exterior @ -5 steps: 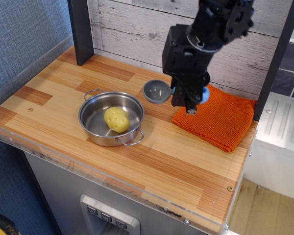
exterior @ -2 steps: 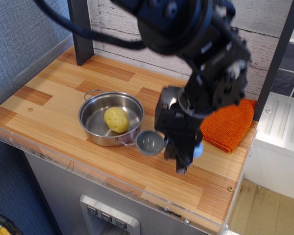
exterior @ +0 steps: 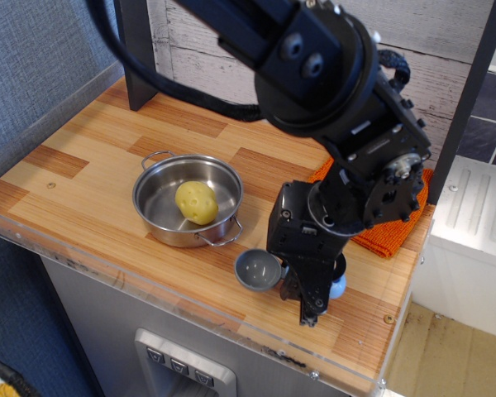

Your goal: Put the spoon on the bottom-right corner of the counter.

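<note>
The spoon (exterior: 259, 270) has a round grey bowl and a light-blue handle, whose end peeks out at the right of the fingers. My gripper (exterior: 310, 302) is shut on the handle and holds the spoon low over the front right part of the wood-plank counter (exterior: 91, 165). The bowl points left, toward the pot. Whether the spoon touches the counter cannot be told. The black arm hides much of the counter's right side.
A steel pot (exterior: 188, 200) holding a yellow potato (exterior: 197, 201) stands at the counter's middle. An orange knitted cloth (exterior: 397, 227) lies at the back right, partly behind the arm. The clear plastic edge (exterior: 231, 318) runs along the front. A dark post (exterior: 135, 50) stands back left.
The gripper has carried the spoon from above the cloth at the back right, forward and down toward the counter's front right area.
</note>
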`<state>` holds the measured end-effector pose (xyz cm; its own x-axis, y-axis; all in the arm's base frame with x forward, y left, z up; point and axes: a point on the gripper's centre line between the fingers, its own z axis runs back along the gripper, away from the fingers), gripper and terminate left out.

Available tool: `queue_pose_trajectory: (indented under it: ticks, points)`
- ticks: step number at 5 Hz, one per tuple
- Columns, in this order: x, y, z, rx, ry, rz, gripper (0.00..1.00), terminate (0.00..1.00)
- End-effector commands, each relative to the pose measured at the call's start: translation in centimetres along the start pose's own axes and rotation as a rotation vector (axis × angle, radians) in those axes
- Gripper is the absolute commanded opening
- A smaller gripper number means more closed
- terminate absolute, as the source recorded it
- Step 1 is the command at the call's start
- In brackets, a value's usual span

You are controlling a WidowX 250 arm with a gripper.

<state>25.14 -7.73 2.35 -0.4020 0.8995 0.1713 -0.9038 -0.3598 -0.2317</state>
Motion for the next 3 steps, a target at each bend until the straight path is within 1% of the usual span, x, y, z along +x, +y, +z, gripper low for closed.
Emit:
queue_pose_trajectory:
  ticks: [1,2,3]
  points:
    - [-0.26,-0.05,-0.18,0.013,0.002,0.007,0.0,0.0]
    - [0.26,-0.16,0.14,0.053,-0.058,0.102,1.0,0.0]
    - [0.47,-0.24,0.03,0.059,-0.065,0.105,1.0,0.0]
